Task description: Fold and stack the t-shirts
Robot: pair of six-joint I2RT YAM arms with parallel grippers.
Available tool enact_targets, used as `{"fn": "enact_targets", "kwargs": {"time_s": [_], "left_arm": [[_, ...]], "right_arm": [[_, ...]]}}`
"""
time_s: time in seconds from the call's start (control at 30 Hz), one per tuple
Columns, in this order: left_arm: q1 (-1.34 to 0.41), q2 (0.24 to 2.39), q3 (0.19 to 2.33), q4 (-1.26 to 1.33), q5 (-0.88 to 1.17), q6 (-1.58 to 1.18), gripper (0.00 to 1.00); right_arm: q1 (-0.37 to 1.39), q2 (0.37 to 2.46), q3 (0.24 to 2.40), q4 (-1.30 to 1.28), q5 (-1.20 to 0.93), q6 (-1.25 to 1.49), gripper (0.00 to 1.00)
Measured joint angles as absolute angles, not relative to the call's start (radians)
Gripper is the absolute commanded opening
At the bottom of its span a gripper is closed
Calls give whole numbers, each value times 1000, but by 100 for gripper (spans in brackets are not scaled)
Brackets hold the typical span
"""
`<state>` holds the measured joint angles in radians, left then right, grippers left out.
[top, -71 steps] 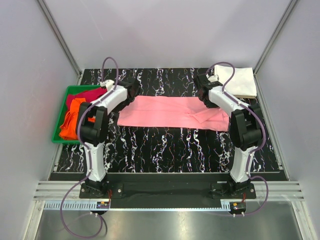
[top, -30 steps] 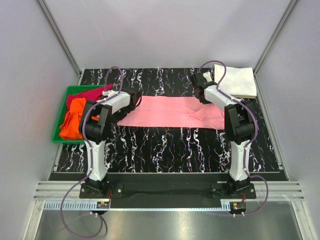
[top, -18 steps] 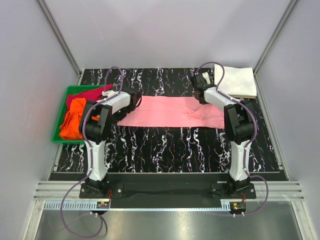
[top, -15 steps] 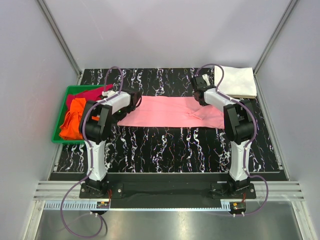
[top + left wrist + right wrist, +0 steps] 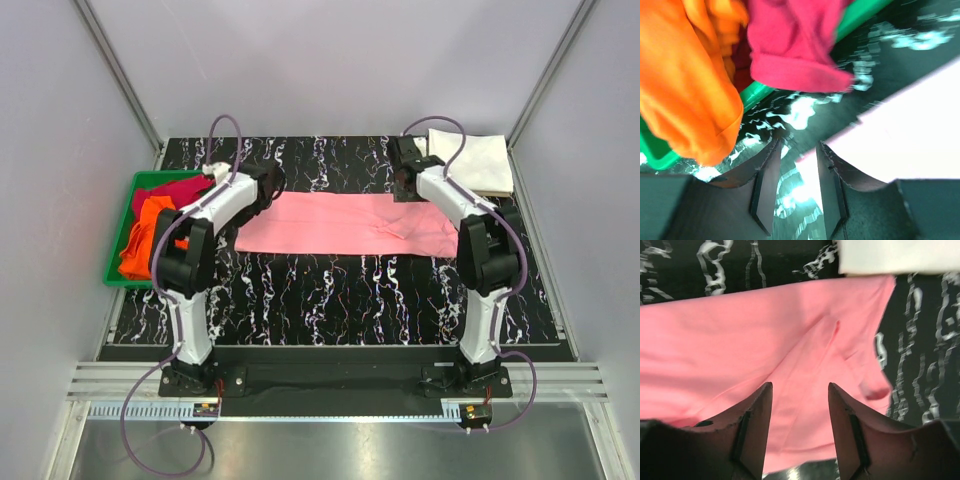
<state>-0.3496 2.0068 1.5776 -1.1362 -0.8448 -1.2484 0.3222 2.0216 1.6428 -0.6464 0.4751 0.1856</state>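
Light pink t-shirt (image 5: 340,222) lies flat mid-frame, a long strip running left-right, creased near its right end. Left gripper (image 5: 264,186) is at the strip's near-left corner and right gripper (image 5: 405,182) over its far edge toward the right. Both jaws are parted, holding nothing. Folded white t-shirt (image 5: 472,160) sits upper right. Orange t-shirt (image 5: 145,235) and magenta t-shirt (image 5: 175,190) are bunched in the green tray (image 5: 118,276), left.

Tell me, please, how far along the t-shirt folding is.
Done: the white shirt lies folded in the far right corner. In hand: the pink shirt is a long strip, with the left gripper open at its near-left corner and right gripper open over its far edge. Left: the orange shirt and magenta shirt, unfolded in the green tray.
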Motion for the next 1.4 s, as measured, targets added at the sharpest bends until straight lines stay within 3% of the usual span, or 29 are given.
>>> {"fn": "enact_targets", "kwargs": {"time_s": [0.17,0.27,0.43,0.57,0.73,1.23,1.4], "left_arm": [[-431,1843,1636,-1081,-796,-1055,41],[-462,1720,1617,-970,-628,-886,46],[-450,1490,1442,-709,-162,-558,59],[-451,1452,1376,-589,133,-396,66],[-461,1455,1283,-510,342,-317,69],[-461,1455,1267,-458,434,-285,70],[-461,1455,1267,-455,434,-285,70]], "right_arm": [[305,1899,1583,-683,308,408,55],[290,1858,1516,-690,209,540,54],[242,1850,1372,-675,49,719,52],[216,1850,1284,-655,-21,822,52],[215,1850,1221,-603,-67,903,51],[212,1812,1206,-544,-53,939,36],[203,1797,1206,-542,-42,936,24]]}}
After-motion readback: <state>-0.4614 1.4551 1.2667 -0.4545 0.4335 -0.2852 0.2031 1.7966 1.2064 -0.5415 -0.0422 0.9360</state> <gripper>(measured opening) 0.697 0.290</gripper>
